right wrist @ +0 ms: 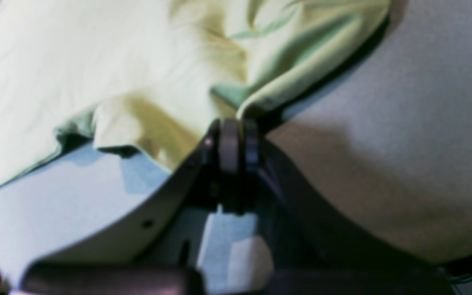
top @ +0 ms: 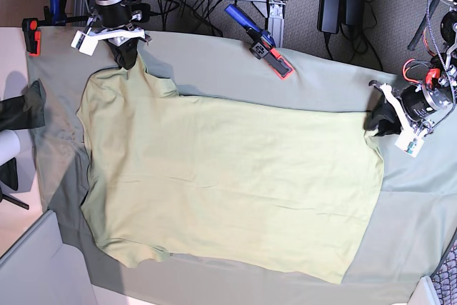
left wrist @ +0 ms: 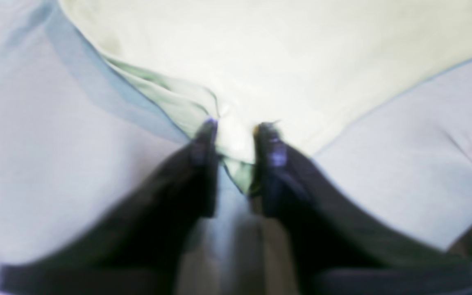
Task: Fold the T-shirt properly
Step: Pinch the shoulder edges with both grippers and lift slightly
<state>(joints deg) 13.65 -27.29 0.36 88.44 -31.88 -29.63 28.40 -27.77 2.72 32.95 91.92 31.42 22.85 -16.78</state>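
Base view, item one: T-shirt [top: 228, 183] spread flat across the tablecloth [top: 421, 198], my right gripper [top: 128, 56] clamped shut on its shoulder near the cloth's far left corner, my left gripper [top: 378, 121] pinching its hem corner by the right edge.

The right gripper [right wrist: 236, 135] has its jaws pressed together, cloth pinched between the fingertips. The left gripper [left wrist: 236, 137] (blurred in its wrist view) shows a narrow gap, fabric lying between its fingers [left wrist: 205, 139].
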